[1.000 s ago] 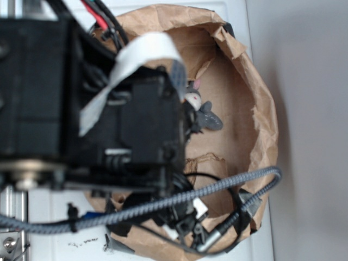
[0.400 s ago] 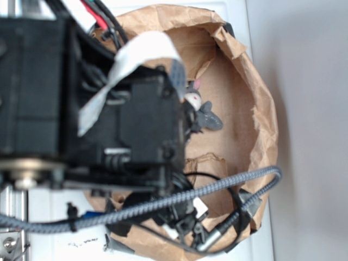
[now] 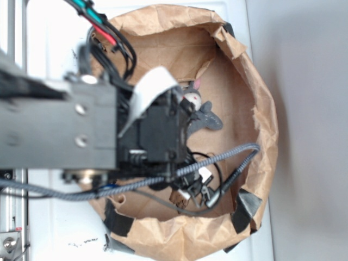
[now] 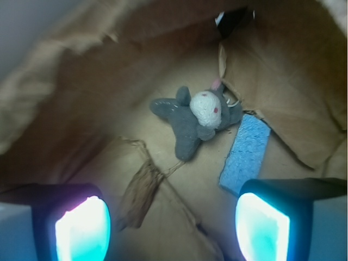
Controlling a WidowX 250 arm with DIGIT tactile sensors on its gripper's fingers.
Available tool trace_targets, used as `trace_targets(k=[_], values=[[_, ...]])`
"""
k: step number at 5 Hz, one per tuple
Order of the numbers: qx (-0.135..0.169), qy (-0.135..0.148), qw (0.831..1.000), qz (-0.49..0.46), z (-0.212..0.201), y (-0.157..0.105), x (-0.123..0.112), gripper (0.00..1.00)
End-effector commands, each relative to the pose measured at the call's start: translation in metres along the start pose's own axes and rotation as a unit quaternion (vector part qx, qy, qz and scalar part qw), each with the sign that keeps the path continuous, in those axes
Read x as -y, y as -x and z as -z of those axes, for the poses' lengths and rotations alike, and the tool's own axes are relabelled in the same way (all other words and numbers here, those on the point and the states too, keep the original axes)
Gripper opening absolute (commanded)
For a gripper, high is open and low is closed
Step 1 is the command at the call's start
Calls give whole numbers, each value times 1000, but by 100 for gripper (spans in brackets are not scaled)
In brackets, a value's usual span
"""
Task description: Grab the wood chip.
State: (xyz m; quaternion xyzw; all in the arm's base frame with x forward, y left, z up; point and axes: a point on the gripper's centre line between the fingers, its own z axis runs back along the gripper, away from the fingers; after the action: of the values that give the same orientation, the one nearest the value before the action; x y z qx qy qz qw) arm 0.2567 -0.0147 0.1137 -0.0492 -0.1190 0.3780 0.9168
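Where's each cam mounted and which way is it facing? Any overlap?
Exterior: overhead, looking down at the paper bag; the arm covers the left half.
Wrist: on the gripper, facing into the bag at the wood chip and blue sponge; both open fingertips show.
Shared: the grey plush toy and the bag.

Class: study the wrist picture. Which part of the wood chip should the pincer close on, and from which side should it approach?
Grip the wood chip at mid-length, across its narrow width, coming from above. It lies flat and elongated on the paper; the open pincer must probably shift toward it.
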Motion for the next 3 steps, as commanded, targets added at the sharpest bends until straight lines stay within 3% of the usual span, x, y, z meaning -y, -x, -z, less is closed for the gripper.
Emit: trace_targets(k=[1, 3], values=[[19, 34, 998, 52, 25, 8, 12, 100], [-8, 31, 998, 59, 48, 31, 46, 100]])
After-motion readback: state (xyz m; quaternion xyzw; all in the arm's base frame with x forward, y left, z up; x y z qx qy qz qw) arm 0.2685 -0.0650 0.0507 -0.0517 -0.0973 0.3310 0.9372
